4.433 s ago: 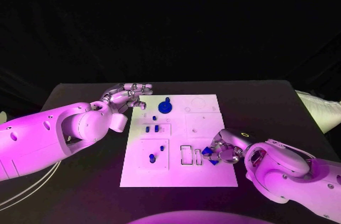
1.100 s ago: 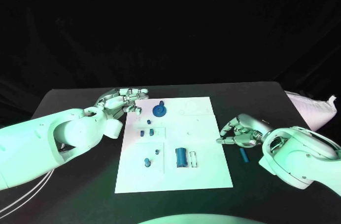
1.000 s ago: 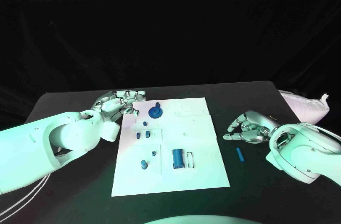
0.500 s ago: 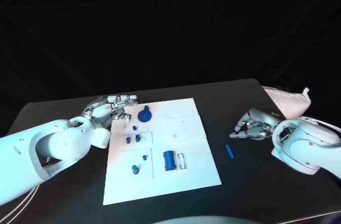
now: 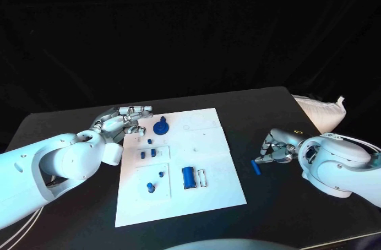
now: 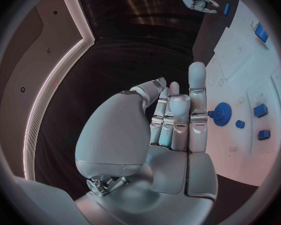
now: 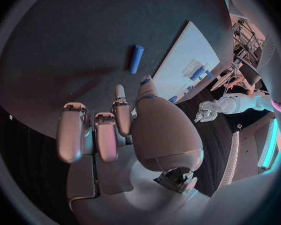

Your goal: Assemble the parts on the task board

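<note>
The task board lies flat in the middle of the black counter, with several blue parts on it: a round gear near its far left corner, two small pegs in a square recess below that, two more small pieces in the next recess, and a rectangular block seated in a slot with an unfilled slot just beside it.

One blue cylinder lies off the board on the bare counter, to the board's right. The right hand sits just beside it, fingers curled inward and downward with nothing visibly in them — whether a fingertip touches the cylinder is hard to tell from the head view; the right wrist view shows the cylinder apart from the fingers.

The left hand rests at the board's far left edge, near the gear, fingers held close together and mostly straight, gripping nothing.

A white crumpled bag sits at the counter's right rim, beyond the right arm — well apart from the board.
</note>
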Tool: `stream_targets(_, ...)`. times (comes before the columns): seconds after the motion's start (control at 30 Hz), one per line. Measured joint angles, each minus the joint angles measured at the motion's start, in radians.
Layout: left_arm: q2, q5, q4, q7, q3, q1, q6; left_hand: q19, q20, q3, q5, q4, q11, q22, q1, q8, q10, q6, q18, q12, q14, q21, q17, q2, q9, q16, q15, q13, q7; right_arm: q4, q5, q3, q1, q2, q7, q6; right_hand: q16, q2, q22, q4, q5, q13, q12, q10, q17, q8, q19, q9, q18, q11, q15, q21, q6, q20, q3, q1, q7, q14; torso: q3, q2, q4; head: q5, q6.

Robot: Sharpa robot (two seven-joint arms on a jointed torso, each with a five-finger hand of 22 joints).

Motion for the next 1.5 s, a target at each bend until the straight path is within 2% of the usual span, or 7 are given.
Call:
stream_targets(0.8,-0.003,0.0,-0.003,0.0,0.0,-0.004,0.0,-0.004,0.004,-0.004,0.0,-0.004,0.0,0.0,0.0,0.0,0.0,0.0,0.0,0.007,-0.004,0.0,-0.002,0.0,0.0,0.0,0.004,0.0,0.0,-0.038,-0.064,0.0,-0.047,0.067,-0.013,0.061,0.0,-0.002,0.005,0.013,0.0,-0.004,0.001,0.0,0.0,0.01,0.001,0.003,0.0,-0.007,-0.004,0.0,0.035,-0.001,-0.001,-0.002,-0.013,0.003,-0.0025,0.0,0.0003,0.012,-0.007)
stream_targets(1.0,-0.004,0.0,-0.003,-0.001,0.0,-0.004,0.0,-0.004,0.004,-0.004,0.0,-0.004,0.0,0.0,0.0,0.0,0.0,0.0,0.0,0.007,-0.004,0.0,-0.002,0.0,0.0,0.0,0.004,0.0,0.0,-0.054,-0.084,0.003,-0.052,0.082,-0.014,0.061,0.0,0.013,0.007,-0.005,0.0,0.004,0.009,0.0,0.0,0.018,0.0,0.005,0.0,-0.007,-0.008,0.0,0.047,-0.008,0.021,0.025,-0.011,0.0,-0.0031,0.0,0.0001,0.015,-0.008)
stream_targets(1.07,-0.004,0.0,-0.002,-0.001,0.0,-0.004,0.0,-0.004,0.004,-0.004,0.0,-0.004,0.0,0.0,0.0,0.0,0.0,0.0,0.0,0.007,-0.004,0.0,-0.002,0.0,0.0,0.0,0.004,0.0,0.0,-0.059,-0.094,0.005,-0.054,0.089,-0.014,0.06,0.0,0.004,0.008,-0.016,-0.049,0.004,0.005,-0.004,0.0,0.018,0.0,0.005,0.0,-0.011,-0.008,0.0,0.051,-0.008,0.041,0.034,-0.013,0.0,-0.0032,0.0,0.0001,0.016,-0.008)
stream_targets(1.13,-0.005,0.0,-0.002,-0.001,0.0,-0.004,0.0,-0.004,0.004,-0.004,0.0,-0.004,0.0,0.0,0.0,0.0,0.0,0.0,0.0,0.007,-0.004,0.0,-0.002,0.0,0.0,0.0,0.004,0.0,0.0,-0.064,-0.104,0.007,-0.056,0.095,-0.014,0.06,0.0,-0.004,0.008,-0.029,-0.12,0.004,0.001,-0.004,0.0,0.018,0.004,0.049,0.0,-0.011,-0.011,0.0,0.051,-0.012,0.066,0.042,-0.013,0.003,-0.0032,0.0,0.0001,0.018,-0.009)
stream_targets(1.17,-0.005,0.0,-0.002,-0.001,0.0,-0.004,0.0,-0.004,0.004,-0.004,0.0,-0.004,0.0,0.0,0.0,0.0,0.0,0.0,0.0,0.007,-0.004,0.0,-0.002,0.0,0.0,0.0,0.004,0.0,0.0,-0.067,-0.111,0.007,-0.058,0.099,-0.015,0.06,0.0,-0.009,0.01,-0.04,-0.155,0.004,-0.001,-0.004,0.0,0.018,0.004,0.108,0.0,-0.011,-0.013,0.0,0.05,-0.012,0.086,0.052,-0.015,0.003,-0.0033,0.0,0.0002,0.019,-0.009)
stream_targets(1.27,-0.005,0.0,-0.002,-0.001,0.0,-0.004,0.0,-0.004,0.004,-0.004,0.0,-0.004,0.0,0.0,0.0,0.0,0.0,0.0,0.0,0.007,-0.004,0.0,-0.002,0.0,0.0,0.0,0.004,0.0,0.0,-0.07,-0.128,0.009,-0.061,0.106,-0.015,0.061,0.0,-0.027,0.013,-0.067,-0.173,0.003,-0.003,-0.007,0.0,0.017,0.002,0.172,0.0,-0.015,-0.017,0.0,0.05,-0.013,0.121,0.071,-0.015,0.001,-0.0033,0.0,0.0004,0.02,-0.01)
stream_targets(1.5,-0.008,0.0,-0.002,-0.002,0.0,-0.004,0.0,-0.004,0.004,-0.004,0.0,-0.004,0.0,0.0,0.0,0.0,0.0,0.0,0.0,0.007,-0.007,0.0,-0.002,0.0,0.0,0.0,0.0,0.0,0.0,-0.064,-0.196,0.015,-0.065,0.122,-0.014,0.096,0.0,-0.06,0.018,-0.119,-0.185,0.002,-0.008,-0.011,0.0,-0.013,0.004,0.158,0.0,-0.018,-0.019,0.0,0.045,-0.019,0.197,0.104,-0.018,0.0,-0.0039,-0.001,0.0004,0.024,-0.012)
